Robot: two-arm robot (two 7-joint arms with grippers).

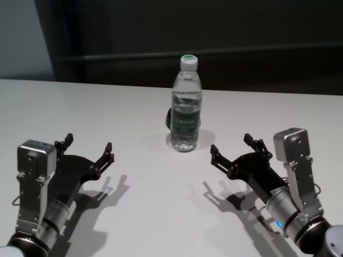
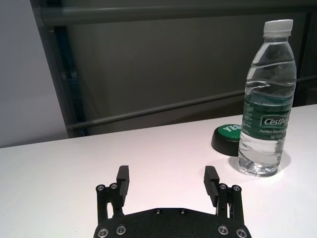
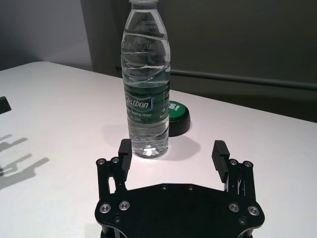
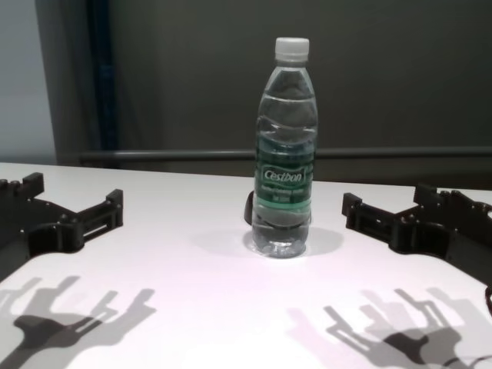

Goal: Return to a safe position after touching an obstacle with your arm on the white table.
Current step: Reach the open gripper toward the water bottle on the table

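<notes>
On your white desk (image 1: 134,214), upright bottle (image 1: 186,107) between your left end effector (image 1: 88,148) and right end effector (image 1: 233,147), both spread, untouching.

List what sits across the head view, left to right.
Left pincer, open → water bottle, upright on the white table → right pincer, open. The puck overlaps the bottle, so it is left out.

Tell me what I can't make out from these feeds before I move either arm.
- Puck: head and chest views, mostly hidden behind the water bottle; its lettering is cut off by the bottle in both wrist views.
- Bottle cap: right wrist view, cropped by the frame edge.
- Left gripper and right gripper, both open: arms behind them run out of frame.
- Table edges: near edge unseen.
</notes>
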